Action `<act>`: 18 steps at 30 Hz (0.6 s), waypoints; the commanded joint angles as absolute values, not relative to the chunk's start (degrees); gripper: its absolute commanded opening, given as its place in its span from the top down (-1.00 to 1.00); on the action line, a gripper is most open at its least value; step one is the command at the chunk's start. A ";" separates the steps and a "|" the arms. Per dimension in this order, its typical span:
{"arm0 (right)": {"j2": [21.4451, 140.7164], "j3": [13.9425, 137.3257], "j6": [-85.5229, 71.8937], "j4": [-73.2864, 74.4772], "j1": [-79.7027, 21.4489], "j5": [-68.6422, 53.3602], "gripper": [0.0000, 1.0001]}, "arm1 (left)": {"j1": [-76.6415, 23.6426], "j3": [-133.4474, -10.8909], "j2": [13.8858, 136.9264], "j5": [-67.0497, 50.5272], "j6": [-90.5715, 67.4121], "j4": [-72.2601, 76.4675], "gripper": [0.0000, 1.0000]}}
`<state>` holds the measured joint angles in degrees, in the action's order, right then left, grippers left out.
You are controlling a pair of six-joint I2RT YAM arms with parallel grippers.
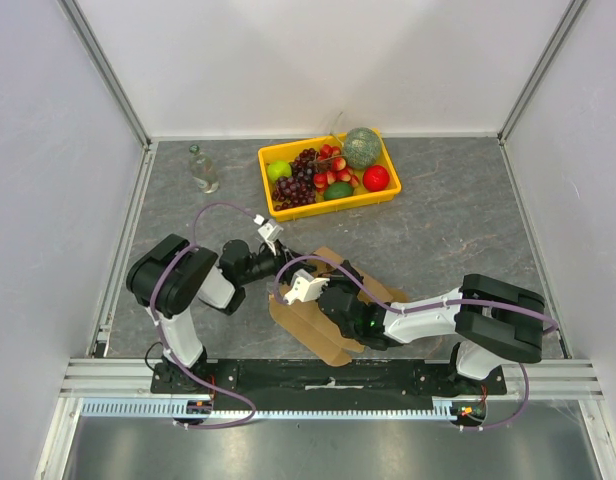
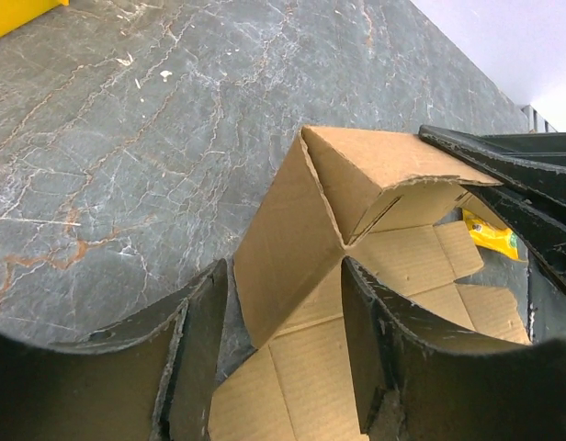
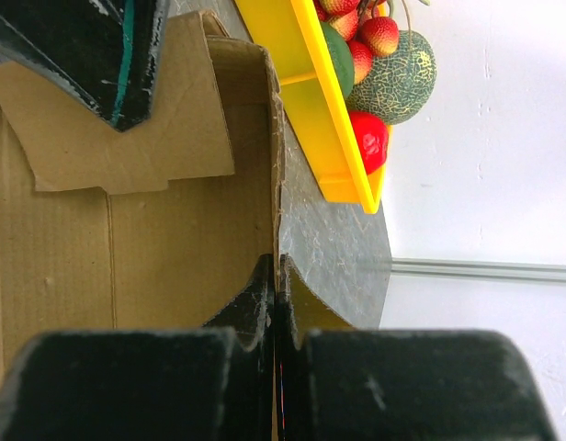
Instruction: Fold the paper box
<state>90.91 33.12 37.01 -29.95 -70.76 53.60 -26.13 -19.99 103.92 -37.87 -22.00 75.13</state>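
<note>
box: the paper box is half-formed near the front of the table, between both arms, one wall up.
right gripper: pressed together, pinching a wall's edge.
left gripper: spread, straddling the raised panel.
tip: honestly I'd anchor with that pinch and nudge the panel square along its crease.
writing: none on the box; the yellow packet is too blurry to read.
</note>
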 commanded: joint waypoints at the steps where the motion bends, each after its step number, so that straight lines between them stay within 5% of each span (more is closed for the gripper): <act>1: 90.00 34.10 34.19 -29.27 -71.02 50.98 1.00 | -26.37 -22.32 105.12 -38.76 -18.72 95.36 -0.20; 18: 89.03 34.98 29.27 -24.35 -71.02 47.37 0.84 | -31.29 -20.92 107.32 -29.80 -14.59 95.36 -0.28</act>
